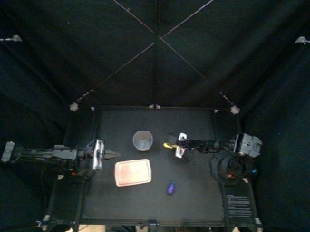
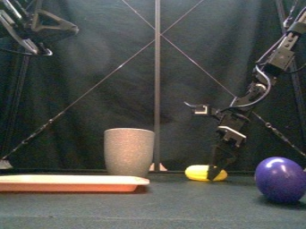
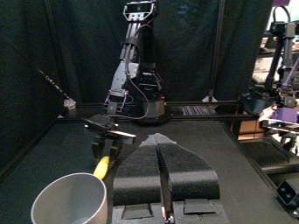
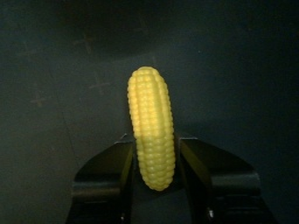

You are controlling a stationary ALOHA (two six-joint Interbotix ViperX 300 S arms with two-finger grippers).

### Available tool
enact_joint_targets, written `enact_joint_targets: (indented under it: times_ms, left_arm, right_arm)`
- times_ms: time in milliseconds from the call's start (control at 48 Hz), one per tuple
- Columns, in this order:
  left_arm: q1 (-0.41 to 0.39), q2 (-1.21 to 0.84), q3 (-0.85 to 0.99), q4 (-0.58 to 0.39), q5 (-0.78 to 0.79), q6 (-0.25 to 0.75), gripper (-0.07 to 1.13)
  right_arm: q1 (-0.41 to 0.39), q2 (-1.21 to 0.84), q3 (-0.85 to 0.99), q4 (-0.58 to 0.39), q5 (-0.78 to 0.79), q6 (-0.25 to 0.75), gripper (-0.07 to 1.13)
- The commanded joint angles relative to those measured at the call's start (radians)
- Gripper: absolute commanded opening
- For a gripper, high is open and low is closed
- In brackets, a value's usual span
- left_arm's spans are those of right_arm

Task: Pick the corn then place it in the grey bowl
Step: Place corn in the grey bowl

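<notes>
The yellow corn (image 2: 201, 173) lies low at the table, right of the tall grey speckled cup (image 2: 129, 150). My right gripper (image 2: 216, 169) comes down on the corn's right end. In the right wrist view the corn (image 4: 152, 122) stands between the two jaws, which press on both sides of its near end. From above, the corn (image 1: 182, 150) sits right of the cup (image 1: 143, 139), with the right gripper (image 1: 182, 145) on it. My left gripper (image 3: 163, 179) rests shut at the table's left side, empty; its view shows the cup (image 3: 73, 201) and the corn (image 3: 103, 166) ahead.
A flat pink tray (image 1: 132, 172) lies in front of the cup, toward the left. A small purple toy (image 1: 171, 188) sits near the front, right of the tray; it looms large in the front view (image 2: 280, 179).
</notes>
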Motion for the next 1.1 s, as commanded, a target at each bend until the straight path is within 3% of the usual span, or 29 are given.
enact_joint_targets:
  times_ms: [21, 375, 625, 896, 1104]
  left_arm:
    - [0.002, 0.002, -0.015, 0.003, -0.005, 0.002, -0.01]
    - [0.002, 0.002, -0.015, 0.003, -0.005, 0.002, -0.01]
    - [0.002, 0.002, -0.017, 0.003, -0.005, 0.002, -0.01]
    - [0.002, 0.002, -0.017, 0.003, -0.005, 0.002, -0.01]
    - [0.002, 0.002, -0.017, 0.003, -0.005, 0.002, -0.01]
  right_arm:
    - [0.002, -0.026, -0.029, 0.003, -0.002, 0.008, 0.46]
    - [0.089, -0.170, -0.213, -0.002, 0.155, 0.005, 0.45]
    - [0.167, -0.189, -0.356, 0.015, 0.160, 0.005, 0.45]
    - [0.141, -0.091, -0.469, 0.051, 0.144, 0.006, 0.47]
    - [0.115, 0.005, -0.509, 0.077, 0.141, 0.000, 0.59]
